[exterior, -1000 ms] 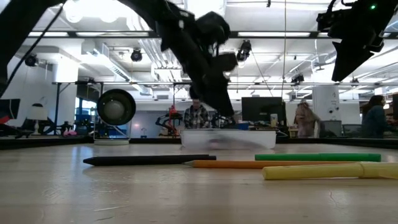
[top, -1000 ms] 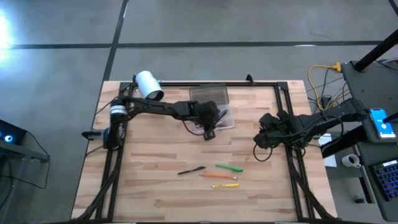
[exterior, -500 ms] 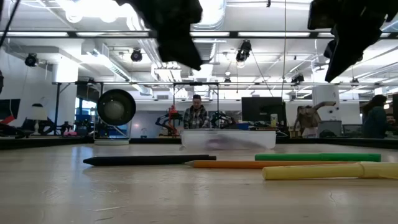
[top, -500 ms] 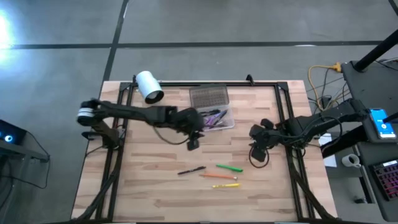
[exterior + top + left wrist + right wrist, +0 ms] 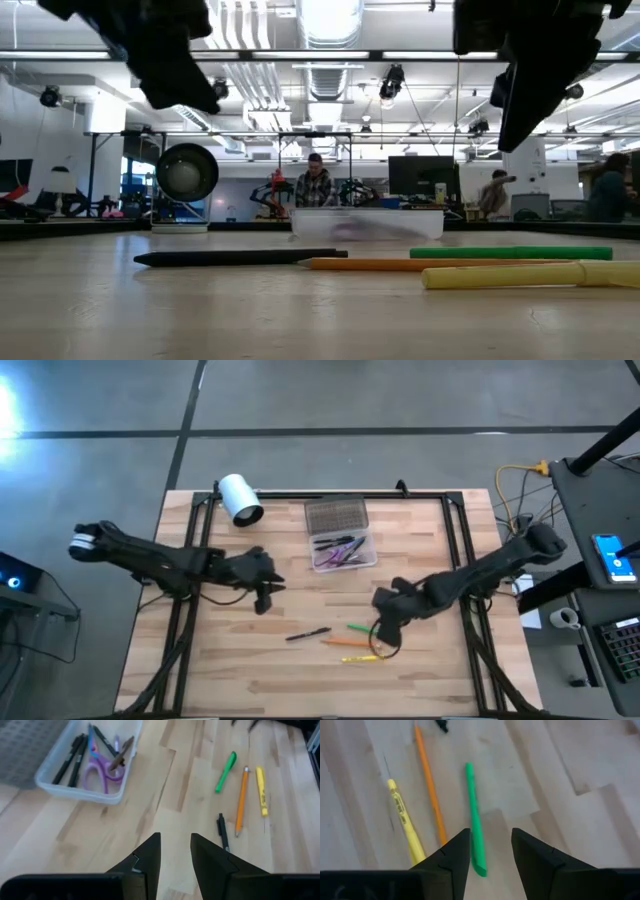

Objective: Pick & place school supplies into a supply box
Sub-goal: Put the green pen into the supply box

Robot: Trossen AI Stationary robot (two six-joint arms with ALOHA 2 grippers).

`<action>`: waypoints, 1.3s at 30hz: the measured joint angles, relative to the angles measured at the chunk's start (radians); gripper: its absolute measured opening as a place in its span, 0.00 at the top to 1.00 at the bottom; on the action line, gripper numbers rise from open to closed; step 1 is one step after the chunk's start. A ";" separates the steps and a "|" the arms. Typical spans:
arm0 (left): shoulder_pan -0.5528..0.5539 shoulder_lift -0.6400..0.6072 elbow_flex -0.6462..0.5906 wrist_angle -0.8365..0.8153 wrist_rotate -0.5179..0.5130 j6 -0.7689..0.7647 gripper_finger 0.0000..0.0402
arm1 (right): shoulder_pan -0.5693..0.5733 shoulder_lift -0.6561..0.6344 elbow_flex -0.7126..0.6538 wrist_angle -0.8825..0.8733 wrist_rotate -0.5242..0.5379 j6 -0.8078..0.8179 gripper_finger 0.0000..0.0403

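The clear supply box [image 5: 343,550] lies open at the table's far middle, its grey lid [image 5: 336,517] flat behind it. Purple scissors [image 5: 102,770] and black pens [image 5: 72,755] lie inside. A black pen [image 5: 308,633], a green one [image 5: 368,629], an orange one [image 5: 350,643] and a yellow one [image 5: 362,657] lie flat on the wood near the middle. My right gripper [image 5: 383,628] hovers open above the green pen [image 5: 474,820], well clear of the table in the low view [image 5: 530,80]. My left gripper [image 5: 262,600] is open and empty, left of the box.
A white cylinder roll [image 5: 240,498] lies at the far left corner. A black frame rail [image 5: 330,493] runs along the table's far edge and sides. Bare wood lies between the box and the pens.
My left gripper has drawn back from the box toward the table's left and near edges. My right gripper has gone from the right side toward the left and near edge, and now stands over the pens. The pens and the box have stayed put.
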 joint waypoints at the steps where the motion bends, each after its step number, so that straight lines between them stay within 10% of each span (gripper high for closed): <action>1: 0.000 -0.026 -0.019 0.000 -0.002 -0.001 0.77 | 0.006 0.032 0.023 -0.009 0.000 0.000 0.66; 15: -0.001 -0.136 -0.103 0.000 -0.003 0.093 0.77 | 0.050 0.329 0.234 -0.155 0.030 0.011 0.52; 39: 0.000 -0.123 -0.129 -0.002 -0.002 0.067 0.77 | 0.024 0.340 0.082 0.068 -0.037 -0.205 0.47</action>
